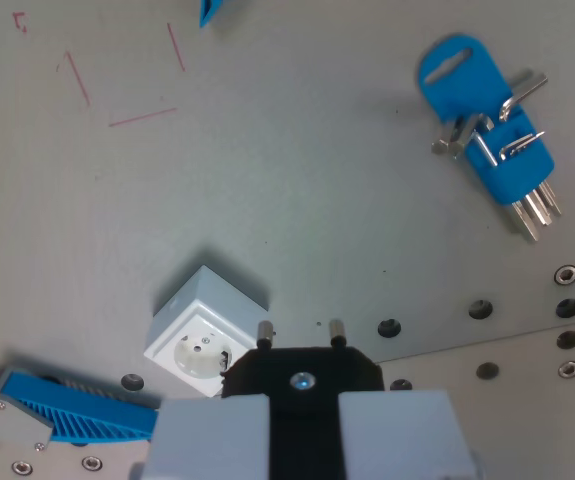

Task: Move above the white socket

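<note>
Worktop of pale grey fills the wrist view, seen from above with the camera pointing nearly straight down. The end effector enters from six o'clock: two light grey finger blocks stand side by side at the bottom edge, and between them sits a black plug with a small shiny spot on its face and two metal pins pointing toward twelve o'clock. The blocks stand close against the plug on either side, so the end effector appears clamped on it, with no gap visible. The white socket lies at about seven o'clock of the view, just beside the plug; its round recessed face with two holes is partly covered by the plug's body on the wrist view's right, so the plug sits off to one side of the socket rather than centred over it. At eight o'clock, along the bottom edge, lies a blue ribbed part on a grey bracket. At two o'clock, well apart from the socket, rests a blue holder carrying several metal pins and clips. Thin red lines are drawn on the worktop near eleven o'clock. Dark screw holes dot the surface around four o'clock.
</note>
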